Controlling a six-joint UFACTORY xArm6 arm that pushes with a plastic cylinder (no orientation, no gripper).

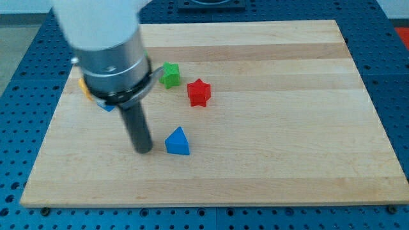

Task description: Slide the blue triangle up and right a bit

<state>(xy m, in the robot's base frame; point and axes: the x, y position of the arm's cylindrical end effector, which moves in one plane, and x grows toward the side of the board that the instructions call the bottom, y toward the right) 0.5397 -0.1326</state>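
Note:
The blue triangle (pixel 177 142) lies on the wooden board (pixel 268 128), a little left of the view's centre and toward the bottom. My tip (pixel 143 151) rests on the board just to the triangle's left, a small gap apart. The rod rises from there to the arm's grey and white body at the view's top left.
A green block (pixel 170 75) and a red star-shaped block (pixel 199 92) lie above the triangle. A yellow block (pixel 83 86) and another blue block (pixel 106 106) peek out from behind the arm at the left. Blue perforated table surrounds the board.

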